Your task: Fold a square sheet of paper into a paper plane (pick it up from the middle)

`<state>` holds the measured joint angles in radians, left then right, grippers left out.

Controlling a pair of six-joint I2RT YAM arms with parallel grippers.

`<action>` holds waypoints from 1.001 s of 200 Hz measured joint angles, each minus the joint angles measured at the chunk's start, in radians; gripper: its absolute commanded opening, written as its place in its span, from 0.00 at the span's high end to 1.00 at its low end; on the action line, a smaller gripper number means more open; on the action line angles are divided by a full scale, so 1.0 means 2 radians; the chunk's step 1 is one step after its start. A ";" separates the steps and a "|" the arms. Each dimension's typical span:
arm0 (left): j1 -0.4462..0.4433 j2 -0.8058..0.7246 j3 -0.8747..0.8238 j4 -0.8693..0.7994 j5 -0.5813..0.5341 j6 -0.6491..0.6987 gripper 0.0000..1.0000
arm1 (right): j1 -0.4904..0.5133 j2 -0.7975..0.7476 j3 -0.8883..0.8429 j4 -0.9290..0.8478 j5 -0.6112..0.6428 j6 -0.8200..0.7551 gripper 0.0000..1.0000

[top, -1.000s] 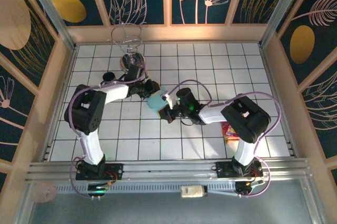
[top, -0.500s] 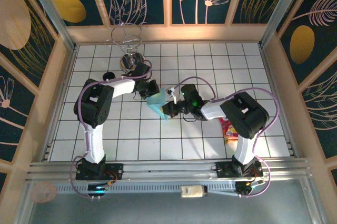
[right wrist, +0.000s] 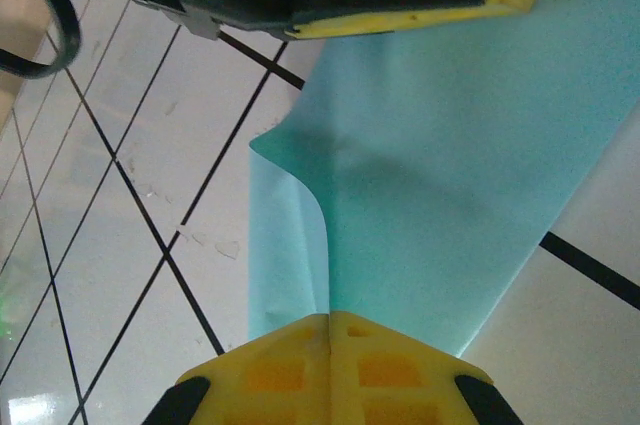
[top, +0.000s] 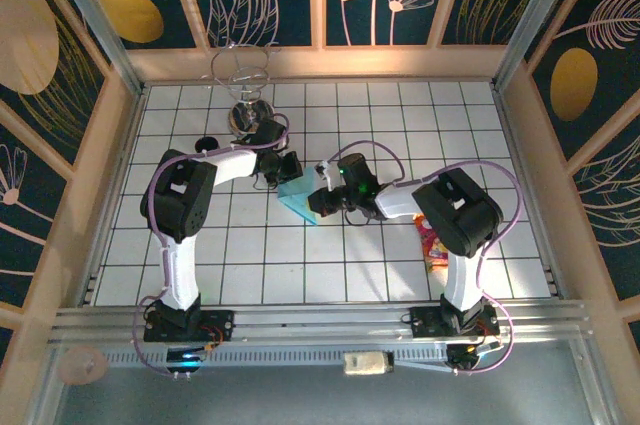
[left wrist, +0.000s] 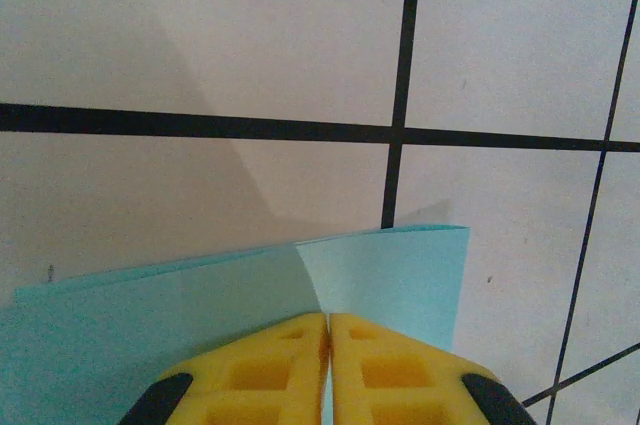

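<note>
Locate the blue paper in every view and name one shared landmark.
Top external: paper near the centre.
Left wrist: bottom, pinched in the left gripper.
Right wrist: centre-right, pinched in the right gripper.
Shared landmark: black tile lines.

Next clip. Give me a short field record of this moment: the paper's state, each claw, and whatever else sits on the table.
paper: blue paper, partly folded, gripped from two sides over the tiled table
left claw: shut on the blue paper at one edge
right claw: shut on the blue paper, on the side across from the left claw
fold detail: a loose flap curls up beside the right claw's grip
other items: orange-red snack packet near the right arm; wire stand at the far edge
</note>
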<state>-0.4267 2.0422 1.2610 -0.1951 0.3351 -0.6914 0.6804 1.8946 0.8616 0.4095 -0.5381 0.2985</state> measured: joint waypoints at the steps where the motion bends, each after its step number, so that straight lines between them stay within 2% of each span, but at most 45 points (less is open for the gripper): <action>1: 0.000 0.000 0.000 0.000 0.000 0.000 0.90 | 0.000 0.000 0.000 -0.001 0.000 0.000 0.98; 142: 0.000 0.000 0.003 0.000 0.004 0.000 0.86 | 0.000 0.013 0.008 -0.030 0.012 0.017 0.98; 200: -0.001 -0.023 0.003 -0.002 0.001 -0.010 0.74 | 0.000 0.014 0.014 -0.039 0.013 0.017 0.98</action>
<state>-0.4286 1.9965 1.2671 -0.1986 0.3374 -0.7109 0.6804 1.9232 0.8898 0.3317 -0.5129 0.3321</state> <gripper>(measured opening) 0.248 0.051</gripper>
